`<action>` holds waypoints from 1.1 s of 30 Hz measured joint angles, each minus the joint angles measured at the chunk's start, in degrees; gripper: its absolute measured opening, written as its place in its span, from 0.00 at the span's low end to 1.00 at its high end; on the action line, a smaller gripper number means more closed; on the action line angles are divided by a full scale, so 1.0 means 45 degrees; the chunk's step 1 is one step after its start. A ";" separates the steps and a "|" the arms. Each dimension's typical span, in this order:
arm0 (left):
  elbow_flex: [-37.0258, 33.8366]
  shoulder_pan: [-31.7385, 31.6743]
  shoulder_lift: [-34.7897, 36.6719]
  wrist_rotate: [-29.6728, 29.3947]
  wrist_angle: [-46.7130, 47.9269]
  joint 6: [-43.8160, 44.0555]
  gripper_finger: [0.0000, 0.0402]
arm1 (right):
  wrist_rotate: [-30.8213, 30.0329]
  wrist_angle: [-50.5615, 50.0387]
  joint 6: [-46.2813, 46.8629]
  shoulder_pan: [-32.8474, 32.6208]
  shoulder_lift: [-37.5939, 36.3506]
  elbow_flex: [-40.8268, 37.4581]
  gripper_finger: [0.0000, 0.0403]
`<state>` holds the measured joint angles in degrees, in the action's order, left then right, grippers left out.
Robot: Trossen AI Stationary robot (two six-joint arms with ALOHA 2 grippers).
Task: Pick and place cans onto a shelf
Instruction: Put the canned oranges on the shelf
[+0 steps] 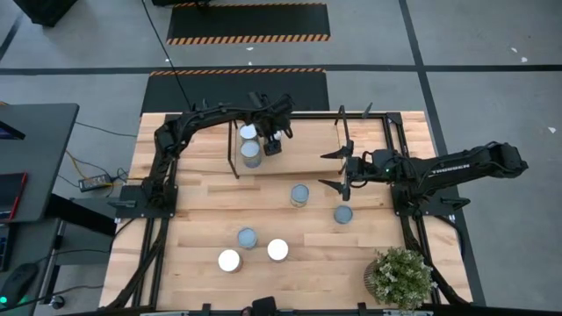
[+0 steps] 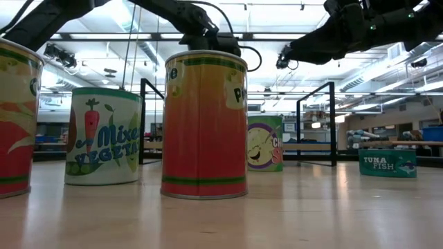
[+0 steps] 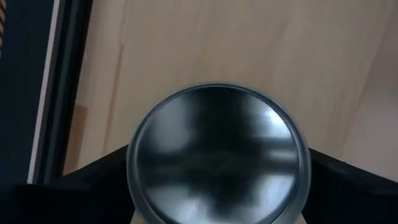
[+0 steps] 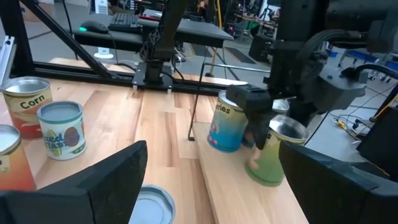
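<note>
**Right wrist view shows the can being set on the shelf**

The left gripper [image 4: 264,134] clasps a green-labelled can [image 4: 272,155] toward the back of the table, just above the shelf [image 4: 249,199], beside a blue can [image 4: 225,121]. Best lowered level, then released. The left wrist view shows only its lid [image 3: 217,158]. The right gripper [image 1: 338,168] waits mid-table, spread wide, empty.

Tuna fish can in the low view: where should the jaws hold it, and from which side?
Grip the tuna fish can across its curved side wall, coming straight down from above. It stands upright, low and wide, lid up, with free table around it. The left gripper holds another can.
</note>
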<state>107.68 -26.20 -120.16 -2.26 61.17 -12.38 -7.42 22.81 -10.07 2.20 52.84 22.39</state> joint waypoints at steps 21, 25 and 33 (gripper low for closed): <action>0.0000 0.0228 0.0172 -0.1292 0.0056 -0.0003 0.88 | 0.0368 0.0063 0.0196 0.0000 0.0000 0.0000 0.92; 0.0005 0.0243 0.0333 -0.1239 -0.0031 0.0000 0.88 | 0.0369 0.0079 0.0131 0.0000 0.0000 0.0000 0.92; 0.0005 0.0243 0.0335 -0.1219 -0.0155 -0.0058 0.88 | 0.0379 0.0131 0.0189 0.0000 0.0005 0.0000 0.92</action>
<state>107.70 -25.10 -118.65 -7.75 60.47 -12.64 -5.71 23.40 -9.21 2.20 52.86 22.39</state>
